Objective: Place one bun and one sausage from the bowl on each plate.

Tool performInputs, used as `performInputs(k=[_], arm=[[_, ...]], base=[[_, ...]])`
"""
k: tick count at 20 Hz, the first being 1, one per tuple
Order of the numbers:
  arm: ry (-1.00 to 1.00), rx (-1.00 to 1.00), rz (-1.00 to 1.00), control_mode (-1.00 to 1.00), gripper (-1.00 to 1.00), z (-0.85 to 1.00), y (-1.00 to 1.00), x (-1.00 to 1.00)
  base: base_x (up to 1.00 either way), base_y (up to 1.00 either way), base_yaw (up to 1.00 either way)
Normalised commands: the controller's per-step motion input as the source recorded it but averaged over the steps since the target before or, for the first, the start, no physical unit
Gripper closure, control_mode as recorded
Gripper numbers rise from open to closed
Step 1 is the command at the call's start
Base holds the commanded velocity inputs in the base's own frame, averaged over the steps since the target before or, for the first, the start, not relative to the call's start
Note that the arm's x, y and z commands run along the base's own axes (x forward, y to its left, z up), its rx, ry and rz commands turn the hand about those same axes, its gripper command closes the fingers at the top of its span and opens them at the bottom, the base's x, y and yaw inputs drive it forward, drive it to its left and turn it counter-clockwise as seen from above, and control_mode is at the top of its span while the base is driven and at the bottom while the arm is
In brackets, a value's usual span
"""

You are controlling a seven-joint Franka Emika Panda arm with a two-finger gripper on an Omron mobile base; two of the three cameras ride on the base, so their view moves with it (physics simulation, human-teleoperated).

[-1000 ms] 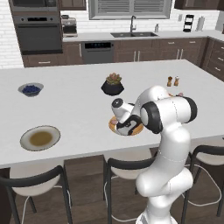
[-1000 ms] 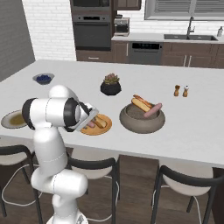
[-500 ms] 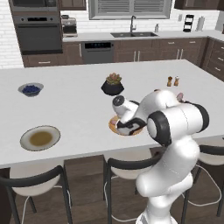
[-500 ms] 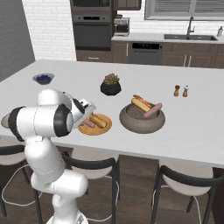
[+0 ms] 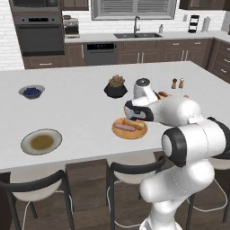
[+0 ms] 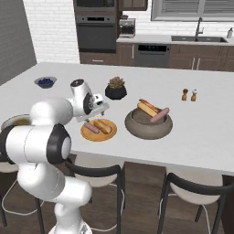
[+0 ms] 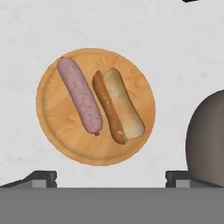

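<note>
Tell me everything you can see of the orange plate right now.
The orange plate is round, flat and wood-grained, orange-tan with a slightly raised rim. It sits flat on the white counter, apart from the bowl beside it. On it lie one pink sausage and one split tan bun, side by side and roughly parallel, about touching at one end. The open gripper hovers above it, touching nothing.
</note>
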Motion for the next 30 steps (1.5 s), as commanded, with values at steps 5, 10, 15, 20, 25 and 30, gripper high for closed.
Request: performInputs(k=[5, 10, 15, 20, 25, 30], arm=[[0.11, 0.01, -0.16, -1.0, -1.0, 0.93, -0.31, 0.12], [-0.04, -0.3, -0.1, -1.0, -1.0, 0.62, -0.28, 0.0], [-0.1, -0.08, 0.06, -1.0, -1.0, 0.36, -0.71, 0.18], [-0.08, 0.11, 0.0, -1.0, -1.0, 0.15, -0.83, 0.09], [-0.02, 0.05, 0.0, -1.0, -1.0, -0.19, -0.69, 0.29], [-0.04, 0.08, 0.0, -1.0, -1.0, -0.31, -0.28, 0.26]], base=[[0.0, 0.0, 0.0], [0.0, 0.0, 0.0], [0.0, 0.0, 0.0], [0.0, 0.0, 0.0], [0.0, 0.0, 0.0], [0.0, 0.0, 0.0]])
